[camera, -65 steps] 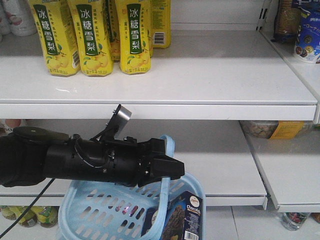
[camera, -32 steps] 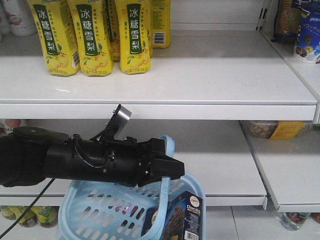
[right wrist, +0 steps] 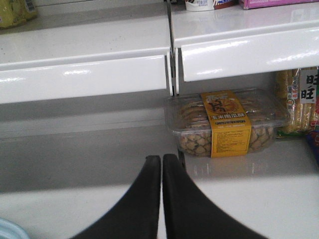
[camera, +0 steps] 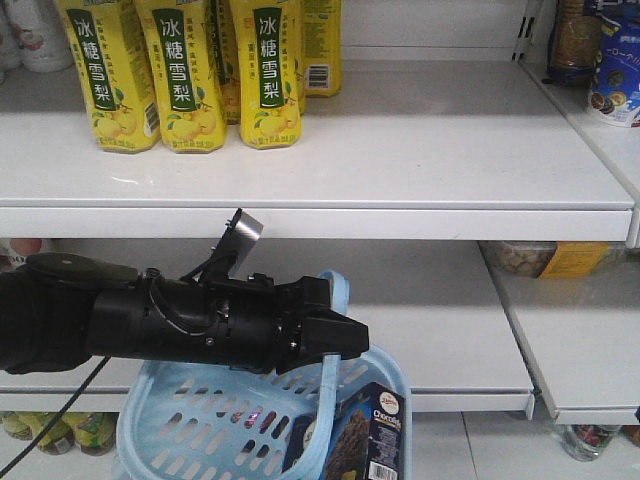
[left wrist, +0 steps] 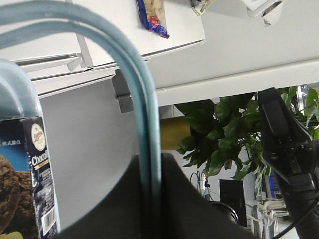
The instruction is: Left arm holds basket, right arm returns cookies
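My left gripper (camera: 345,340) is shut on the light blue loop handle (camera: 327,385) of the basket (camera: 190,425), which hangs in front of the lower shelf. The left wrist view shows that handle (left wrist: 144,99) pinched between the jaws of the left gripper (left wrist: 150,167). The cookies (camera: 375,430), a dark navy "Chocofole" box, stand upright in the basket's right corner and also show as the cookies (left wrist: 35,174) at the left edge. My right gripper (right wrist: 162,158) is shut with nothing in it, hovering over the lower shelf. A sliver of the basket (right wrist: 6,230) shows at the bottom left.
Yellow drink cartons (camera: 180,70) stand at the upper shelf's (camera: 420,150) back left. A clear tray of biscuits with a yellow label (right wrist: 224,122) lies on the lower shelf just beyond the right fingertips. A black arm part (left wrist: 289,149) and a green plant (left wrist: 219,134) show behind the handle.
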`<state>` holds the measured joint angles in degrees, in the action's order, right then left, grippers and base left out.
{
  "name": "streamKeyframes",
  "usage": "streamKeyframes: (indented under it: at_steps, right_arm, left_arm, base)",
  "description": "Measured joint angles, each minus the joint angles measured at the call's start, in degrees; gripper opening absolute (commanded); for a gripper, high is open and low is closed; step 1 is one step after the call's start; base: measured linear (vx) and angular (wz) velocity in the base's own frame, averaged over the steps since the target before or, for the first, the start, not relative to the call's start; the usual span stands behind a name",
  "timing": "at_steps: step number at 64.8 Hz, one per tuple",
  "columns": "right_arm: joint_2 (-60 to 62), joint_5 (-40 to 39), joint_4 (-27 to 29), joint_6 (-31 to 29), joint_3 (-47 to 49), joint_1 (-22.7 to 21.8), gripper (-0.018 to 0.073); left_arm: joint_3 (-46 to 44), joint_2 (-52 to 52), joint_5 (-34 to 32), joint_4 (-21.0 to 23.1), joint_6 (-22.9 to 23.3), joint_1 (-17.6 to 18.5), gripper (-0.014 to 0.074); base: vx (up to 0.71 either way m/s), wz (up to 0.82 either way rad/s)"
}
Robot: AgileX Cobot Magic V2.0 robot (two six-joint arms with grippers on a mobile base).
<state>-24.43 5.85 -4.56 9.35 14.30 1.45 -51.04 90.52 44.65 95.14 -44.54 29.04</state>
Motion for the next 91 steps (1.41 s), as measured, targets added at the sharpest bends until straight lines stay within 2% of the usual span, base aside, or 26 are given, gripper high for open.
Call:
streamKeyframes:
  at_steps: [16, 25, 32, 51, 58, 64, 78, 91]
  right_arm:
    - [-0.1, -1.1, 0.0, 0.0, 0.0, 0.0, 0.0005]
    - [-0.1, -1.8, 0.0, 0.0, 0.0, 0.0, 0.005]
    - [-0.1, -1.8, 0.0, 0.0, 0.0, 0.0, 0.0115]
    - [-0.1, -1.8, 0.0, 0.0, 0.0, 0.0, 0.0377]
    - [-0.1, -1.8, 0.3, 0.0, 0.0, 0.0, 0.0433]
    - [-0.1, -1.8, 2.0, 0.1, 0.0, 0.0, 0.044]
    - [-2.1, 1.3, 11.1, 0.6, 0.2, 0.5, 0.0439]
    - [-9.7, 7.1, 18.2, 0.6, 1.8, 8.1, 0.0439]
  left_arm:
    - [0.0, 0.0, 0.0, 0.0, 0.0, 0.0, -0.0006]
    - [0.0, 0.0, 0.0, 0.0, 0.0, 0.0, -0.0006]
    - [0.0, 0.0, 0.0, 0.0, 0.0, 0.0, -0.0006]
    - [0.0, 0.0, 0.0, 0.0, 0.0, 0.0, -0.0006]
    - [0.0, 0.0, 0.0, 0.0, 0.0, 0.0, -0.0006]
    - [0.0, 0.0, 0.0, 0.0, 0.0, 0.0, -0.0006]
    - [0.0, 0.0, 0.0, 0.0, 0.0, 0.0, -0.0006]
    - [0.0, 0.0, 0.0, 0.0, 0.0, 0.0, -0.0006]
  base:
    - [0.0, 0.0]
    - [0.0, 0.0]
    - [0.0, 0.0]
    - [0.0, 0.0]
    - [0.0, 0.0]
    - [0.0, 0.0]
    - [0.0, 0.0]
    - [0.0, 0.0]
